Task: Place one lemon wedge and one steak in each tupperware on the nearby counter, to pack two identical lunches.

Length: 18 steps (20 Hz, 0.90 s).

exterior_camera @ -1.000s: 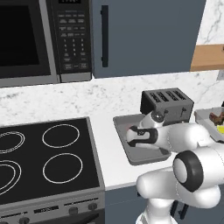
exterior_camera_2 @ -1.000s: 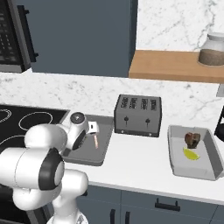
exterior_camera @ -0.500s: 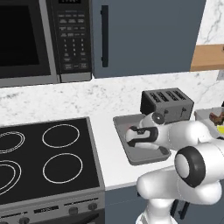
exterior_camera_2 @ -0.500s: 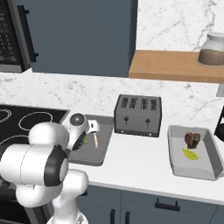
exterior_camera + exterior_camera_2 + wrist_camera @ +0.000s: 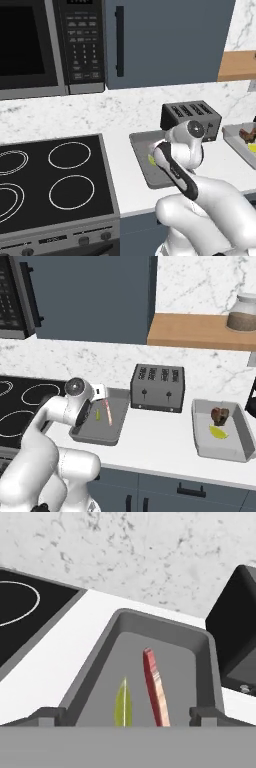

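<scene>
Just behind and above the left tupperware my gripper stands open, its fingertips spread wide with nothing between them. Inside that tray lie a yellow-green lemon wedge and a reddish steak on its edge, side by side. From the right base view the same tupperware holds the steak and the lemon wedge under my hand. A second tupperware at the right holds another steak and lemon wedge. In the left base view my arm covers much of the near tupperware.
A dark slotted toaster stands between the two trays on the white counter. The black stovetop lies to the left, under a microwave. A wooden shelf with a jar hangs at the right.
The jaws have gone from shut to wide open over the left tupperware, and the steak now lies free in it beside the lemon wedge. The hand has lifted up and away from the food.
</scene>
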Available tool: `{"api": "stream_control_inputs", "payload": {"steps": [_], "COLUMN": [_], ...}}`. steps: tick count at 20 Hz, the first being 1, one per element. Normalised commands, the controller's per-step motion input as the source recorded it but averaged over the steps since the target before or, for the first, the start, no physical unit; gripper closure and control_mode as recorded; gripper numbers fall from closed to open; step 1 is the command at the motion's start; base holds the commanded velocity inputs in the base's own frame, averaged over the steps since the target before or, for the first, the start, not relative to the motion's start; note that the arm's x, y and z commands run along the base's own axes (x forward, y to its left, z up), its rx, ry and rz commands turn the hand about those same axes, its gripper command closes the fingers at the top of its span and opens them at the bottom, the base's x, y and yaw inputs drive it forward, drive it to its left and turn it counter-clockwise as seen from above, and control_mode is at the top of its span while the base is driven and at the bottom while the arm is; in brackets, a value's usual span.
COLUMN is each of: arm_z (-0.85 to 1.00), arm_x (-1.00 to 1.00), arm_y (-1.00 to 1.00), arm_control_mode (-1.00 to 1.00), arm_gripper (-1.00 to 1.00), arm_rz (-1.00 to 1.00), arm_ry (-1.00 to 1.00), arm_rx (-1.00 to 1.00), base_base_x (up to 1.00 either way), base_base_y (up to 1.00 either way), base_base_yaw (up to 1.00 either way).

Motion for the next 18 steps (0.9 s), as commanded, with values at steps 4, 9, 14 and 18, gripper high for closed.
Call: {"api": "stream_control_inputs", "payload": {"steps": [4,9,14,18], "arm_z": [0.30,0.01,0.01,0.00], "arm_x": [-1.00,-1.00,-0.95,-0.50], "arm_y": [-0.25,-0.67,-0.85,-0.67], "arm_control_mode": [-1.00,-1.00,-1.00,-1.00], "arm_gripper": [-1.00,-1.00,-1.00,-1.00], "arm_rz": [-0.04,-0.10,-0.10,0.00], "arm_ry": [-0.03,0.00,0.00,-0.01], "arm_rx": [0.01,0.05,0.09,0.09], "base_base_x": [0.00,0.00,0.00,0.00], "base_base_y": [0.00,0.00,0.00,0.00], "base_base_yaw": [0.00,0.00,0.00,0.00]}}
